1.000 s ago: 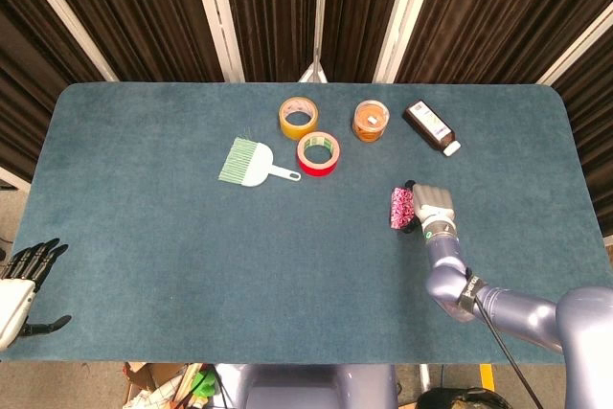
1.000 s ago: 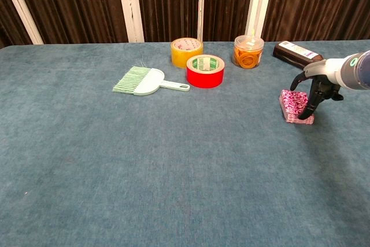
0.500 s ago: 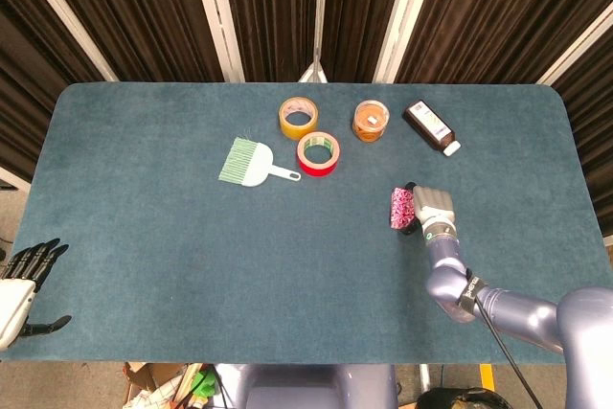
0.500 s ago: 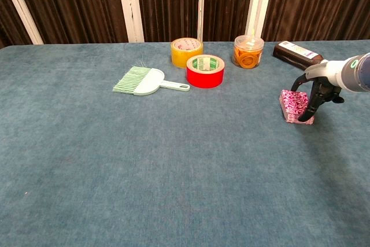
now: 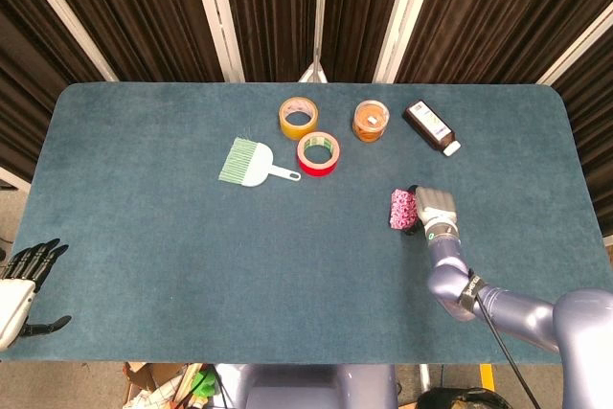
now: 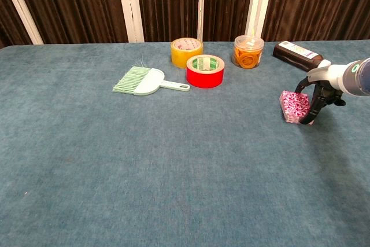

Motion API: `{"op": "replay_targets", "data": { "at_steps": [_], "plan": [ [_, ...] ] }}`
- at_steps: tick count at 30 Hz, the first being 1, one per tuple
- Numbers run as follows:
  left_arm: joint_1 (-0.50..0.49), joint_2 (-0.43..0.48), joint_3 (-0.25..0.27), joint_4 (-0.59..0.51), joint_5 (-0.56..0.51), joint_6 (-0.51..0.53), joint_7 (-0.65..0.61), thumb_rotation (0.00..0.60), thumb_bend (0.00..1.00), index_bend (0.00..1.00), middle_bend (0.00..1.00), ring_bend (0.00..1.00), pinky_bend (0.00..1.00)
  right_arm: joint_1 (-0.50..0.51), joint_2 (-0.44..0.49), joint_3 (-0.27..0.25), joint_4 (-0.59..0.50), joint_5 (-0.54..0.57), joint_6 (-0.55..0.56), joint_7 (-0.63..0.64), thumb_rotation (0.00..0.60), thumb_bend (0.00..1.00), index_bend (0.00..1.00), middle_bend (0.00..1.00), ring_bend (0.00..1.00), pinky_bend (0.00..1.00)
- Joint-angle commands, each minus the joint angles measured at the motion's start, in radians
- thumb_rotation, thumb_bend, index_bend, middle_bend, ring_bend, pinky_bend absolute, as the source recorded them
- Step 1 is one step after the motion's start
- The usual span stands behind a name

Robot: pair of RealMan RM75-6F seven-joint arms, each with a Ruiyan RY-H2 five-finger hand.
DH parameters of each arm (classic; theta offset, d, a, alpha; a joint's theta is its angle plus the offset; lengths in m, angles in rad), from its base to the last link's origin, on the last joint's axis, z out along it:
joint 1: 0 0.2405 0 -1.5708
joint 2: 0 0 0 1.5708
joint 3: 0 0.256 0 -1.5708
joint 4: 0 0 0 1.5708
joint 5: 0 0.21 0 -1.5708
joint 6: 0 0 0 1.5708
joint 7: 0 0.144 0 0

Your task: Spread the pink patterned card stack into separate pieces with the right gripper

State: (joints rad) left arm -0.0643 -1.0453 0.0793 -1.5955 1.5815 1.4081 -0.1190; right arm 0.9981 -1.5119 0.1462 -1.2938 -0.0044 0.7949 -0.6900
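Right robot hand drifts a little rightward on the card stack, which is not yet spread

At the near left edge of the table (image 5: 144,237), the left robot hand (image 5: 21,286) hangs idle, fingers apart and holding nothing; in the middle-far area the green hand brush (image 6: 140,81), yellow tape roll (image 6: 186,51), red tape roll (image 6: 204,70), jar of orange bits (image 6: 248,51) and dark bottle (image 6: 297,54) sit untouched. To the right, the pink patterned card stack (image 6: 295,106) lies as one block, and the right robot hand (image 6: 317,92) has its dark fingertips (image 6: 304,118) down at the stack's right edge (closing on it, as far as the chest view shows). Against a second ago, the hand has eased slightly right and the stack has barely shifted, so spreading looks only just begun.
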Motion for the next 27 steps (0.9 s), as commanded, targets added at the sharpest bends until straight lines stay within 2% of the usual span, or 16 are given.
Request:
{"op": "replay_targets", "data": {
  "at_steps": [1, 5, 12, 21, 27],
  "plan": [
    [-0.001, 0.000, 0.000, -0.001, 0.000, -0.001, 0.000, 0.600, 0.04, 0.00, 0.00, 0.00, 0.00, -0.001, 0.004, 0.002, -0.002, -0.001, -0.008, 0.001, 0.600, 0.24, 0.62, 0.90, 0.94, 0.84],
    [-0.001, 0.000, 0.000, -0.001, 0.000, -0.002, -0.001, 0.600, 0.04, 0.00, 0.00, 0.00, 0.00, -0.004, 0.011, 0.009, -0.013, -0.015, -0.006, 0.013, 0.600, 0.27, 0.70, 0.90, 0.94, 0.83],
    [-0.002, 0.001, 0.000, -0.002, -0.001, -0.003, -0.004, 0.600, 0.04, 0.00, 0.00, 0.00, 0.00, -0.010, 0.040, 0.015, -0.056, -0.034, 0.004, 0.029, 0.600, 0.32, 0.74, 0.90, 0.94, 0.83],
    [-0.001, 0.001, 0.000, -0.003, -0.004, -0.004, -0.005, 0.600, 0.04, 0.00, 0.00, 0.00, 0.00, -0.027, 0.112, 0.017, -0.137, -0.054, 0.029, 0.051, 0.600, 0.32, 0.75, 0.90, 0.94, 0.84],
    [0.000, 0.002, 0.002, -0.006, -0.005, -0.005, -0.008, 0.600, 0.04, 0.00, 0.00, 0.00, 0.00, -0.049, 0.153, 0.003, -0.150, -0.055, 0.032, 0.067, 0.600, 0.32, 0.75, 0.90, 0.94, 0.83]
  ]
}}
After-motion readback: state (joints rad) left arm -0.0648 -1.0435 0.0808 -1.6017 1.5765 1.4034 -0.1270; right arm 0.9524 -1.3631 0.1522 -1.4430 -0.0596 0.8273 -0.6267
